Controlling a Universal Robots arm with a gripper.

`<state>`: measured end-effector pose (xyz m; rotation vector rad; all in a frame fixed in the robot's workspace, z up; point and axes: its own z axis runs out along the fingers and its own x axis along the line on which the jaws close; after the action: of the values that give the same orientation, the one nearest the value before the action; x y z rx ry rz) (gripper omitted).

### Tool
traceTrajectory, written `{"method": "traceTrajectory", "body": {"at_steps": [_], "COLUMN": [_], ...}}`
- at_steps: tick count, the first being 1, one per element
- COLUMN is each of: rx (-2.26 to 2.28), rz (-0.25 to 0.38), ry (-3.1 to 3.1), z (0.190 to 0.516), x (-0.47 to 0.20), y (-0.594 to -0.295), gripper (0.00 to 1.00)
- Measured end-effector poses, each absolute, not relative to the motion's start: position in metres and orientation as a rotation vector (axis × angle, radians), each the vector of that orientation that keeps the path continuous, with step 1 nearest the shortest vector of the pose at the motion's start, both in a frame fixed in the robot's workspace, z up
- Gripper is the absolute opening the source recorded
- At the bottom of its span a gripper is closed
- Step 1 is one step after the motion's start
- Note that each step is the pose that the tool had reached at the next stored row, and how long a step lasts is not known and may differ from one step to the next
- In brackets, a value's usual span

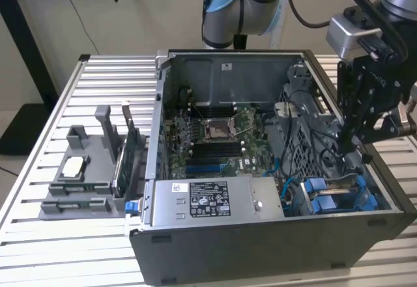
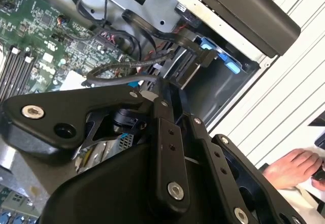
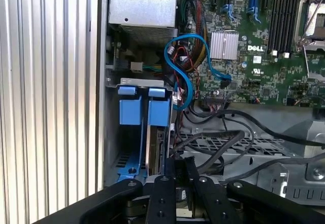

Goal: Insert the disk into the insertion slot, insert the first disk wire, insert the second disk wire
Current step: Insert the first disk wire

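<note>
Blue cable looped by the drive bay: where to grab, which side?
Probably the thin blue data cable at its S-bend, coming through the open side of the dark metal case: there it arches clear of the green motherboard.

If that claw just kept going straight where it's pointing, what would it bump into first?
Probably the disk, edge-on in its blue carrier just ahead of the claw, though black cables lie close beside.
</note>
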<state>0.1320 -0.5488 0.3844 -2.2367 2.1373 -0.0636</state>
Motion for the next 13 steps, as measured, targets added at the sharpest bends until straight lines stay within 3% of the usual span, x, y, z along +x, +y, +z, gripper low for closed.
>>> {"method": "traceTrajectory", "body": {"at_steps": [13], "rx": [-2.241], "rz": [-0.057], "ry": [2.141], "z": [0.3834], "x": [0.1343], "y": [-0.5496], "gripper": [0.19]}}
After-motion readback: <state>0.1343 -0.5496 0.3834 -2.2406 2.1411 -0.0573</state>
